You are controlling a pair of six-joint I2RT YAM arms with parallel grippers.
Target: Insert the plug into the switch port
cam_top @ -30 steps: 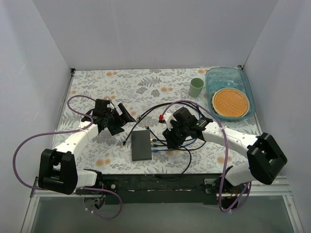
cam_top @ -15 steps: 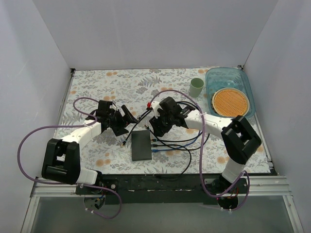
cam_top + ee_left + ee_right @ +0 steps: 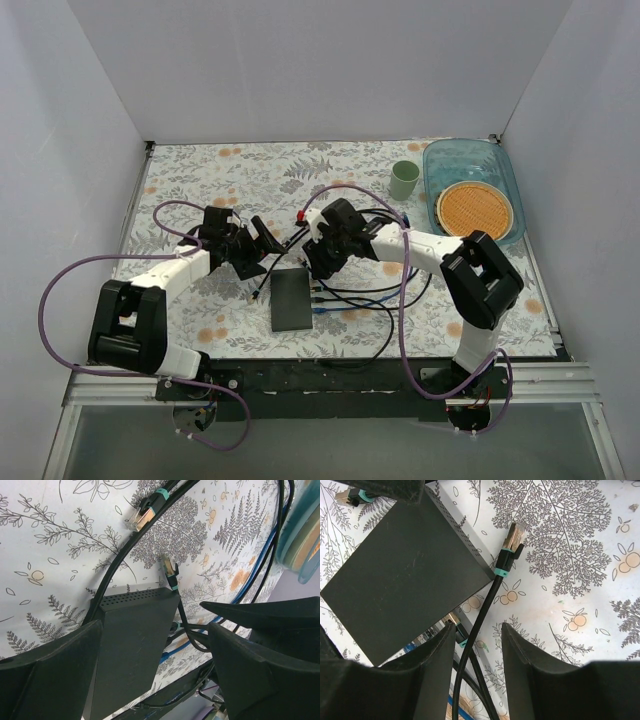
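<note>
While both arms reach in over the middle of the flower-printed bench (image 3: 190, 175), you have no grip on anything with either one. Your left claw (image 3: 258, 245) stands wide open. The flat dark grey rectangular switch box (image 3: 292, 301) shows between its black fingers (image 3: 55, 675) in the wrist view. That box lies near the bench's near edge, about midway along it.

Your right claw (image 3: 316, 262) is parted about halfway, just off the box's far right corner. A black cable (image 3: 470, 645) runs through the gap between its fingers (image 3: 532, 675), closer to one finger than the other, with bare bench showing beside it. The cable ends in the clear-tipped plug with a teal boot (image 3: 513, 534), which lies flat on the bench just beside that corner, tip pointing away from the claw.

The switch port (image 3: 313, 293) belongs to the row along the box's right long edge. Other cables enter there, and you cannot make out single sockets. A second teal-booted plug (image 3: 143, 515) lies loose beyond the box. A pale green cup (image 3: 404, 180) and a blue-green plastic tray (image 3: 470, 145) holding a round orange woven mat (image 3: 475, 213) sit towards the far right corner.
</note>
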